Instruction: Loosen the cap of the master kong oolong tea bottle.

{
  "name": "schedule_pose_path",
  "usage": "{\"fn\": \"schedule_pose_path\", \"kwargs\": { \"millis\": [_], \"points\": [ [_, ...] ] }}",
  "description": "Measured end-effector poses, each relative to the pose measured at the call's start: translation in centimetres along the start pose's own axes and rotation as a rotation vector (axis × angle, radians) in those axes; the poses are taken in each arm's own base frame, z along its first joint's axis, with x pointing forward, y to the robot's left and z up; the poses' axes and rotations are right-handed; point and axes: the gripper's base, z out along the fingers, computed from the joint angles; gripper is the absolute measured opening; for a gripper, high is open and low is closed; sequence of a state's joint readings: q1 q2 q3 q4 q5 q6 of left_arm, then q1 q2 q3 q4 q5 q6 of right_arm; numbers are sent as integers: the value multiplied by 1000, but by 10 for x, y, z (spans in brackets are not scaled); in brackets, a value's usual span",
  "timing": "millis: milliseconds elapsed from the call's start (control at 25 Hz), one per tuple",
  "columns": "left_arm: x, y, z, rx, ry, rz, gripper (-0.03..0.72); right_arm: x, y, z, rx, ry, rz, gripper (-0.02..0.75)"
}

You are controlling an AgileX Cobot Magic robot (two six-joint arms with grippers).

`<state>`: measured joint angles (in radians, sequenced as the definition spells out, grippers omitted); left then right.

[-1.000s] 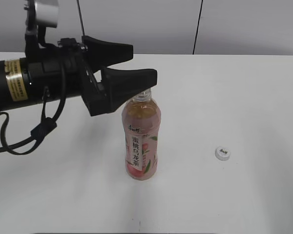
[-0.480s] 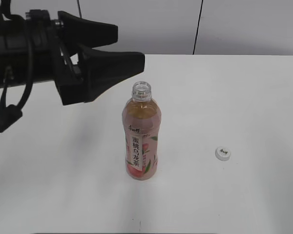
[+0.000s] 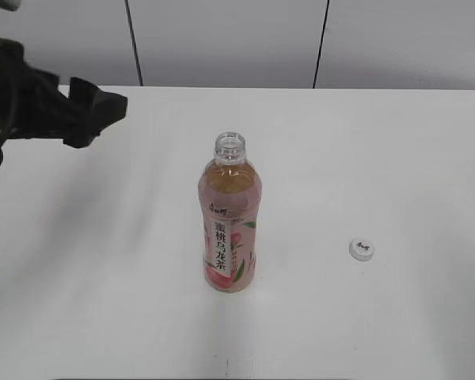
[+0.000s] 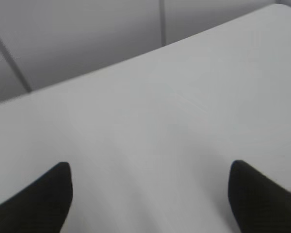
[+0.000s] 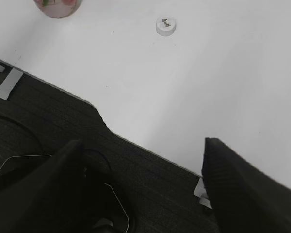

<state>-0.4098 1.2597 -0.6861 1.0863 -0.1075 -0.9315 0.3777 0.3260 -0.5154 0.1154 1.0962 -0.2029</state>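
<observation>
1. Exterior view showed the master kong oolong tea bottle (image 3: pixel 229 218) standing upright near the middle of the white worktop (image 3: pixel 396 150), its threaded neck bare and open at the top.
2. The cap (image 3: pixel 362 248) lay flat on the worktop, well apart from the bottle on its right, logo side up. The right wrist view picked it up too (image 5: pixel 165 25), with only the bottle's pink base (image 5: pixel 57 7) showing at the top edge of that picture.
3. The left gripper (image 3: pixel 91 111) hung at the far left of the exterior view, clear of the bottle and holding nothing. In the left wrist view its jaws stood spread wide, with bare worktop between the two dark tips (image 4: pixel 150 194).
4. The right gripper (image 5: pixel 140 189) sat low, off the near edge of the worktop above dark flooring (image 5: pixel 48 131) and cables. Its jaws were spread as well and empty.
5. Judged from this layout, the loosening step looked done and more: the cap was fully off, not merely slackened.
6. What remained, as I read it, was only for both arms to park clear. Any further move near the bottle would call for care, since an open, nearly full bottle would spill if knocked.
</observation>
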Motion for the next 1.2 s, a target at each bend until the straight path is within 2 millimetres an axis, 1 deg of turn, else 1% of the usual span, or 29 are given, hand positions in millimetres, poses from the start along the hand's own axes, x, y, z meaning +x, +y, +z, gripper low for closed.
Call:
{"fn": "schedule_pose_path", "kwargs": {
  "millis": [80, 160, 280, 360, 440, 560, 640, 720, 800, 920, 1040, 1200],
  "points": [
    [7, 8, 0, -99, 66, -177, 585, 0, 0, 0, 0, 0, 0, 572],
    [15, 13, 0, -166, 130, -355, 584, 0, 0, 0, 1, 0, 0, 572],
    [23, 13, -2, -214, 205, -524, 571, 0, 0, 0, 1, 0, 0, 572],
    [28, 7, -3, -206, 266, -534, 563, 0, 0, 0, 1, 0, 0, 572],
    [32, -5, -4, -168, 342, -508, 558, 0, 0, 0, 1, 0, 0, 572],
    [32, -27, -16, -77, 450, -379, 554, 0, 0, 0, 1, 0, 0, 572],
    [25, -38, -32, -19, 477, -292, 552, 0, 0, 0, 1, 0, 0, 572],
    [18, -43, -52, 13, 501, -229, 553, 0, 0, 0, 1, 0, 0, 572],
    [11, -41, -77, 27, 490, -190, 553, 0, 0, 0, 1, 1, 0, 572],
    [9, -35, -118, 30, 465, -144, 553, 0, 0, 0, 1, 1, 0, 572],
    [11, -29, -162, 41, 394, -86, 550, 0, 0, 0, 1, 1, -1, 572],
    [22, -23, -208, 41, 311, -71, 542, 0, 0, 0, 1, 1, 0, 572]
  ]
}}
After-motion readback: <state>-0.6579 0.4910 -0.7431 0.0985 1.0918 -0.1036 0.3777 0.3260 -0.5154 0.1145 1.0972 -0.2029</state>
